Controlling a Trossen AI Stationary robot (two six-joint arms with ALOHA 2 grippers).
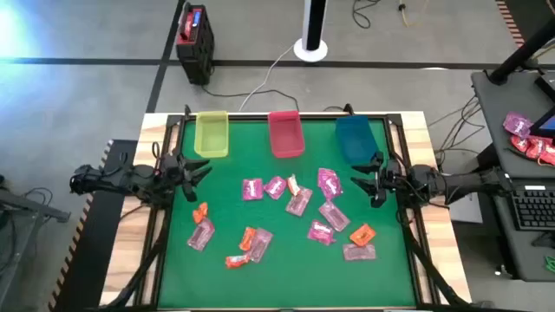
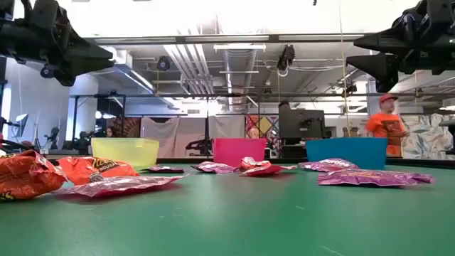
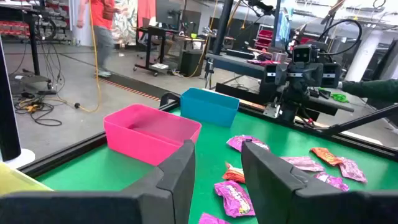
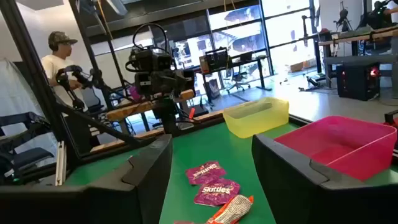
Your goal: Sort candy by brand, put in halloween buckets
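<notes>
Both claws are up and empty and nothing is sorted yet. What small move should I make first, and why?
I would probably lower the open right claw onto the magenta packet nearest it. All three bins, yellow-green, pink and blue, look empty, and that packet lies just below the blue bin.

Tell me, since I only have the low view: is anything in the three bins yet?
Observer: No. From above, the yellow-green bin, pink-red bin and blue-teal bin all look empty.
Operator: Where are the tools?
Observer: The left tool hovers open near the yellow-green bin, the right tool open near the blue-teal bin; both are empty.
Operator: Any brand readable?
Observer: The right wrist view shows Skittles packets.
</notes>
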